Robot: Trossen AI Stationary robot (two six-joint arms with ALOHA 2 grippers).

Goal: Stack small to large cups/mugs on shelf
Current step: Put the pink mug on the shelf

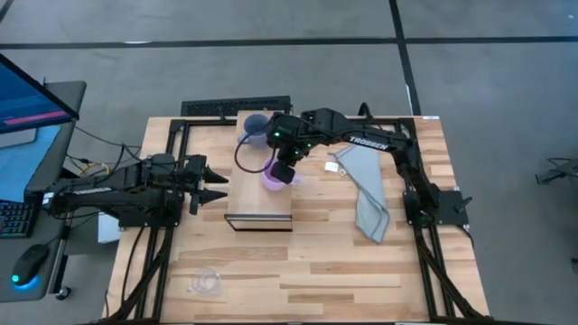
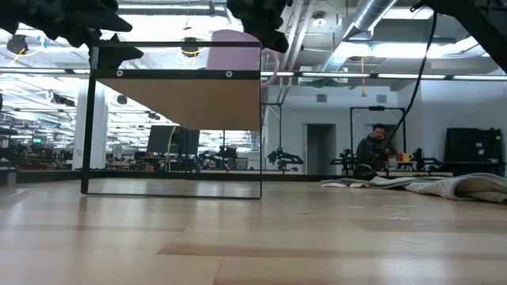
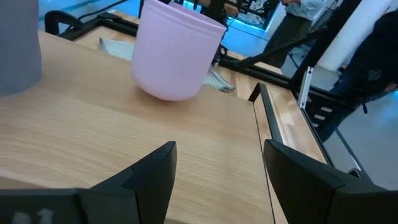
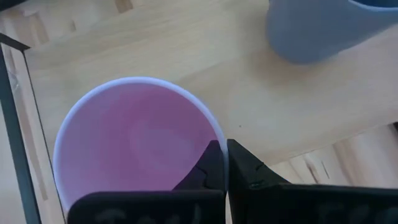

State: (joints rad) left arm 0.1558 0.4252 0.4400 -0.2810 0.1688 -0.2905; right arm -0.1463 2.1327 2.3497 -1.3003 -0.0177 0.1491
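Slatted wooden tabletop (image 1: pixel 316 262) seen from above, with a raised light-wood shelf (image 1: pixel 257 203) near its middle. Lilac mug (image 1: pixel 274 178) upright on the shelf near its right edge, rim pinched by the right gripper (image 1: pixel 285 171), one finger inside the mug and one outside, clamped together on the wall. Grey-blue mug (image 1: pixel 256 127) upright at the far end of the same shelf, apart from the lilac one. Small clear cup (image 1: pixel 206 283) alone on the tabletop near the front left corner, well away from the shelf. Left gripper (image 1: pixel 217 183) just beside the shelf's left edge, fingers spread, holding nothing. Grey cloth (image 1: pixel 368 194) lying crumpled on the table to the right.
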